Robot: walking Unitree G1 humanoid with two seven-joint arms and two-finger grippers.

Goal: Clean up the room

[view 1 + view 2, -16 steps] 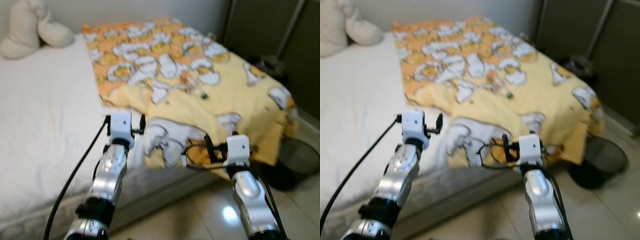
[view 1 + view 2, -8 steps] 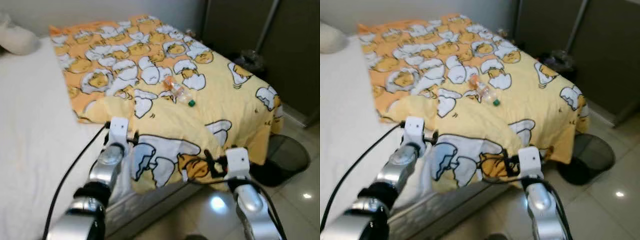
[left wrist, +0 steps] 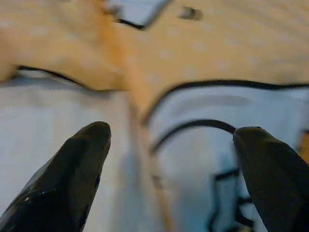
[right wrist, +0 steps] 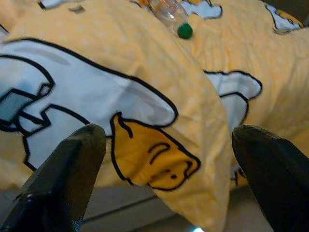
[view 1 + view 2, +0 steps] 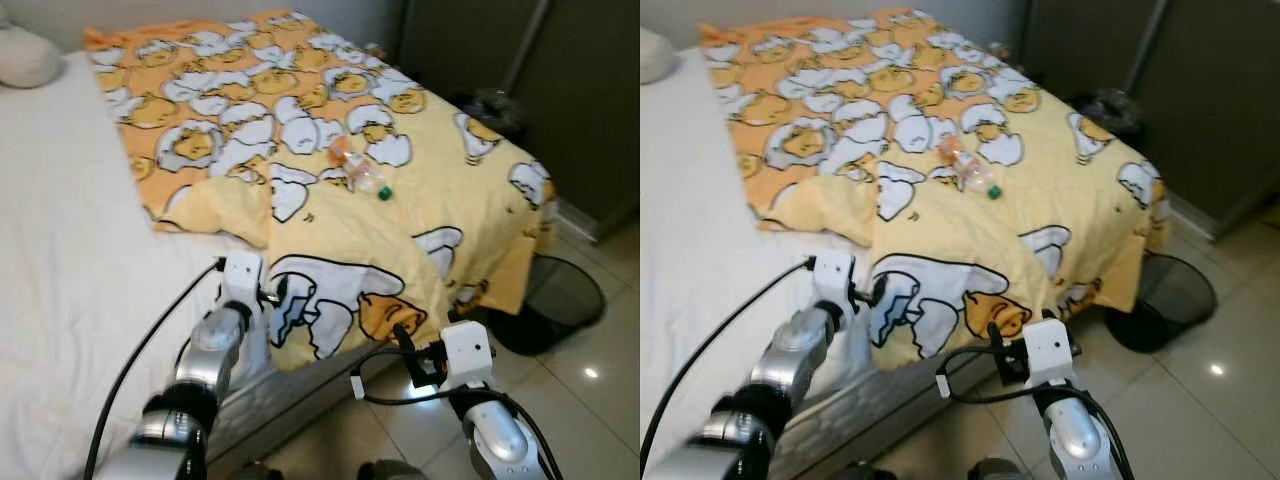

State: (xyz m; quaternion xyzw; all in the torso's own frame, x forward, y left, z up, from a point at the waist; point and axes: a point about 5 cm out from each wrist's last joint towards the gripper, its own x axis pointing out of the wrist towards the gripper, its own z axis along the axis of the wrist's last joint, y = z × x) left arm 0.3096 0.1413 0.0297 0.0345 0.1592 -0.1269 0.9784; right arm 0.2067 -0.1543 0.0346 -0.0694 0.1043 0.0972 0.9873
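A clear plastic bottle (image 5: 362,174) with a green cap lies on a yellow egg-patterned blanket (image 5: 300,110), near the middle of the bed; it also appears in the right wrist view as the bottle (image 4: 169,11). My left gripper (image 5: 277,294) is open at the blanket's left edge, its fingers (image 3: 79,166) spread close to the cloth. My right gripper (image 5: 408,354) is open lower down in front of the bed's side, short of the blanket's drooping corner (image 4: 159,159). Neither holds anything.
A white sheet (image 5: 70,270) covers the bed's left half, with a cream pillow (image 5: 25,56) at the far corner. A black mesh waste bin (image 5: 562,300) stands on the tiled floor (image 5: 600,390) by the bed's right corner. Dark cupboard doors (image 5: 590,90) rise behind.
The whole view has shifted as the camera moved along the bed. My right gripper now sits lower, off the blanket's edge. The bottle lies where it was.
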